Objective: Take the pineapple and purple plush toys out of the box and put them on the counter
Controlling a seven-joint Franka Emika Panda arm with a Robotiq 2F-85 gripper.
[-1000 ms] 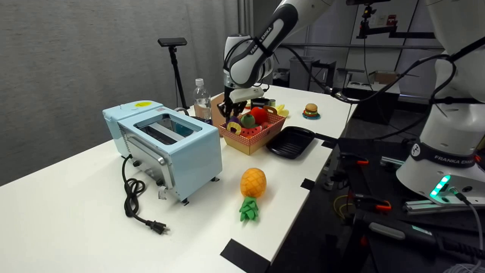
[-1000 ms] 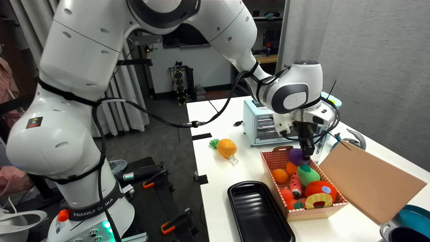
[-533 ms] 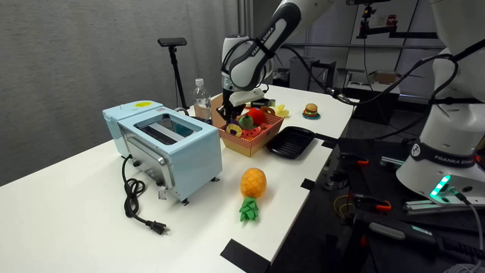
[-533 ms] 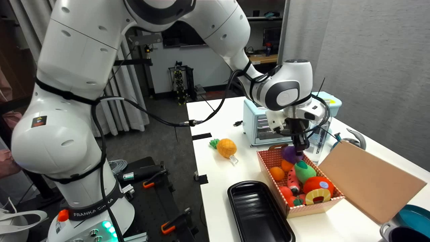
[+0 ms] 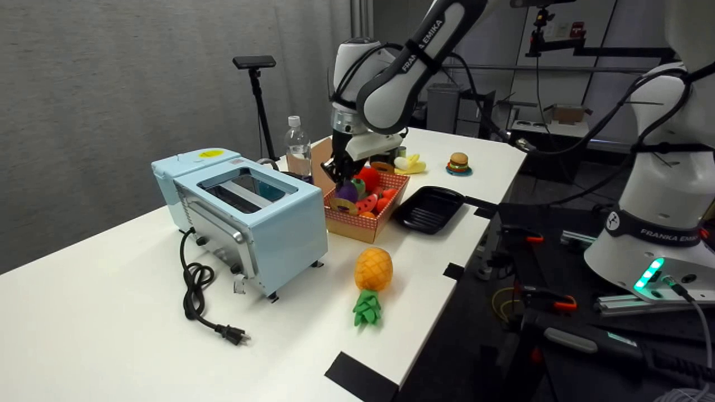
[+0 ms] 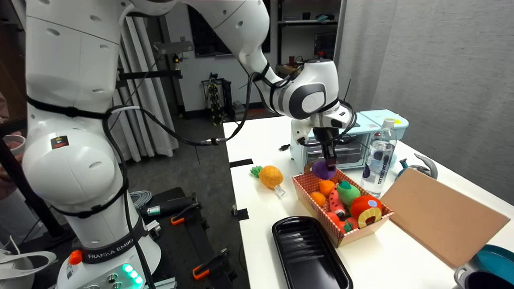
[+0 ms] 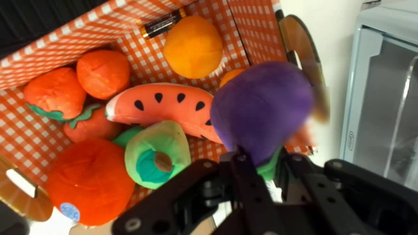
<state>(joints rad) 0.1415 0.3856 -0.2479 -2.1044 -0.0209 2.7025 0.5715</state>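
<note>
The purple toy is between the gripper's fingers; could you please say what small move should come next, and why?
Probably raise the gripper straight up to clear the box: it holds the purple toy, which looks low beside an end handle, and the pineapple already lies on the counter.

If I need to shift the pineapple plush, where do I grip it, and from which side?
From above, I'd close across the rounded orange body of the pineapple plush, clear of its crown: the toy lies on its side on the counter, both flanks free. The gripper must first release the purple plush.
</note>
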